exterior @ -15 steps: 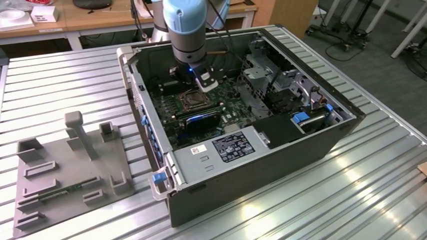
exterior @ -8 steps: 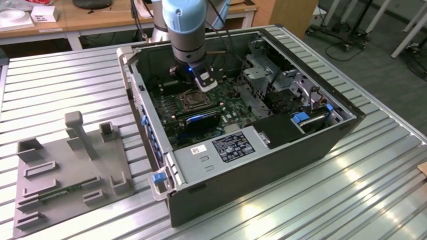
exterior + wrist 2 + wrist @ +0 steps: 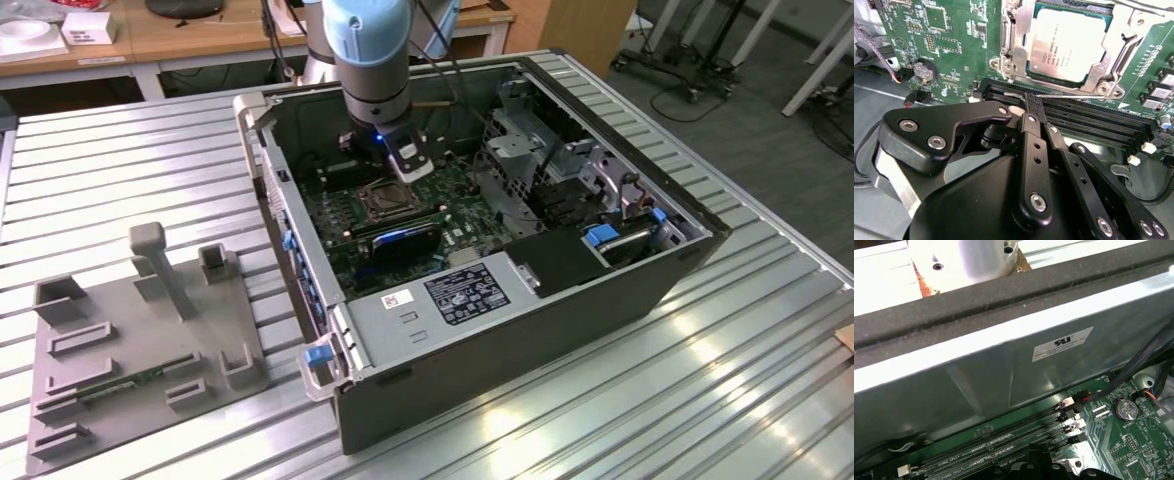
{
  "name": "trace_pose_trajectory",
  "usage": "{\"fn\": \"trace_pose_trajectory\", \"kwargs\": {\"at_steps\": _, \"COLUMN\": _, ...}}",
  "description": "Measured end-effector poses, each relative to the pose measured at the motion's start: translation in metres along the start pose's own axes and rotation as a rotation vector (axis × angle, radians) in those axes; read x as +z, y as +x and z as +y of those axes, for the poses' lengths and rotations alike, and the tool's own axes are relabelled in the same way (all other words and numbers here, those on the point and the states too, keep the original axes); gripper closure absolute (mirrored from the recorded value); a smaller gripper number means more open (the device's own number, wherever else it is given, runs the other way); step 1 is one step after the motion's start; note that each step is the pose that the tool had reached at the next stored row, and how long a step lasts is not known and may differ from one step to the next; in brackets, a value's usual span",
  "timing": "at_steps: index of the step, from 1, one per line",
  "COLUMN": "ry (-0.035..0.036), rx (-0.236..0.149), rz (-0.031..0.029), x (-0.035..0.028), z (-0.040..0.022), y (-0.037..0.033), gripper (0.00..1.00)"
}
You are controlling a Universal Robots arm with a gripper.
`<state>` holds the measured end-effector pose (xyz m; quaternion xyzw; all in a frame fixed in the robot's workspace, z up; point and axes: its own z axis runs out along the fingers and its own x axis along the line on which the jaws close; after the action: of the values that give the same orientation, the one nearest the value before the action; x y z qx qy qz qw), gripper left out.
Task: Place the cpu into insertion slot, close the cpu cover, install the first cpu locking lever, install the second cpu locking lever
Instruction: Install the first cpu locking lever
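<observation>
In the second wrist view the cpu [image 3: 1069,42] lies flat in the insertion slot, which is hidden beneath it. The silvery cpu cover [image 3: 1013,35] is folded down around the chip's edges. A thin wire locking lever [image 3: 1074,95] runs along the socket's side nearest the memory slots. My gripper [image 3: 1030,101] has its black fingertips [image 3: 1026,117] pressed together on the hooked end of that lever. In the exterior view the arm's wrist [image 3: 380,120] hangs inside the open computer case [image 3: 574,300], right above the socket [image 3: 387,197].
Black memory slots [image 3: 1094,120] lie just beside the socket, and a coin battery [image 3: 924,70] and cables sit nearby. The case wall [image 3: 1004,370] stands close behind the wrist. A drive cage [image 3: 534,150] fills the case's far right. A grey fixture plate [image 3: 134,340] lies at the exterior view's left.
</observation>
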<state>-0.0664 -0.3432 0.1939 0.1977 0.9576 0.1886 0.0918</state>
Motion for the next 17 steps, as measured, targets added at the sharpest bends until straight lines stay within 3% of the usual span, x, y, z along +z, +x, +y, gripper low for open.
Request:
{"fn": "trace_pose_trajectory", "kwargs": {"at_steps": 7, "ry": 0.0007, "rx": 0.005, "rz": -0.0025, "x": 0.0009, "z": -0.0002, "y": 0.0001, "gripper": 0.89}}
{"fn": "trace_pose_trajectory", "kwargs": {"at_steps": 12, "ry": 0.0067, "rx": 0.004, "rz": -0.0052, "x": 0.0033, "z": -0.0014, "y": 0.0004, "gripper": 0.89}}
{"fn": "trace_pose_trajectory", "kwargs": {"at_steps": 14, "ry": 0.012, "rx": 0.002, "rz": -0.0074, "x": 0.0038, "z": -0.0016, "y": 0.0005, "gripper": 0.89}}
{"fn": "trace_pose_trajectory", "kwargs": {"at_steps": 17, "ry": 0.0268, "rx": -0.002, "rz": -0.013, "x": 0.0042, "z": -0.0017, "y": 0.0005, "gripper": 0.89}}
